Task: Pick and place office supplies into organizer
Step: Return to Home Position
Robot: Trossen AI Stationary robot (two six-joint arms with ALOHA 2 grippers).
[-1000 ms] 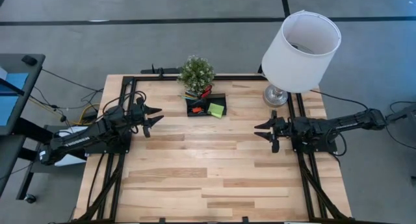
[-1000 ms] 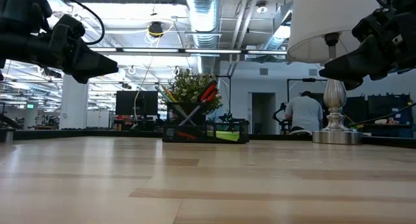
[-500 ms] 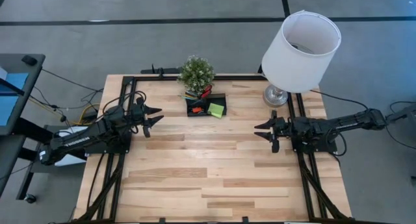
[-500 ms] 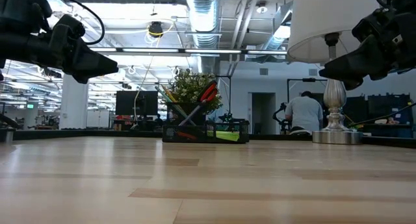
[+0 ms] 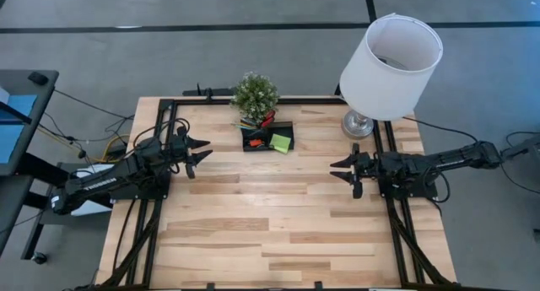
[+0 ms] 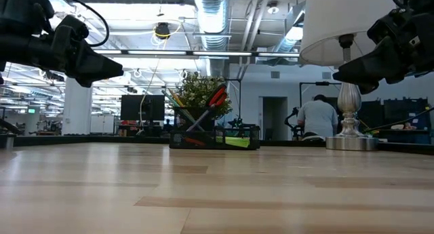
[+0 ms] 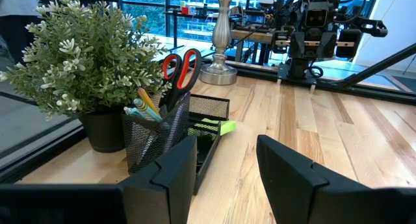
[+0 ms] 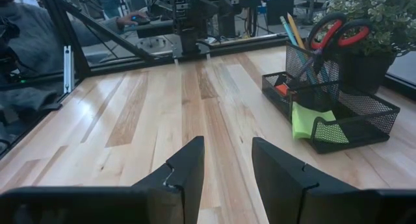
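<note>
– Has anything moved since a second ago?
– No. Both arms and every item sit exactly as before.

– Where are the arms?
– The left arm (image 5: 110, 180) reaches in from the table's (image 5: 278, 228) left edge and the right arm (image 5: 422, 166) from its right. The left jaws and the right jaws point toward each other, both spread and holding nothing, raised above the wood.

– And the organizer?
– The black mesh organizer (image 7: 211, 106) stands between the two sets of jaws but farther back, well apart from both. In its tall cup, red-handled scissors (image 6: 218, 97) stand handles up, beside pens (image 7: 147, 102). A lime-green sticky note (image 5: 281, 142) lies in the low tray section, on the side toward the right jaws.

– What else is nearby?
– A potted plant (image 5: 255, 94) stands just behind the organizer, and a lamp (image 5: 391, 55) beyond the right jaws.

– Any writing?
– White lettering runs along the left arm, too small to read.

– Anything hidden?
– From above, the shade covers the lamp's stem. At table height, both arms are cut off by the frame, and the organizer's smaller contents blur together. A person (image 6: 316, 119) stands far back in the room, facing away.
</note>
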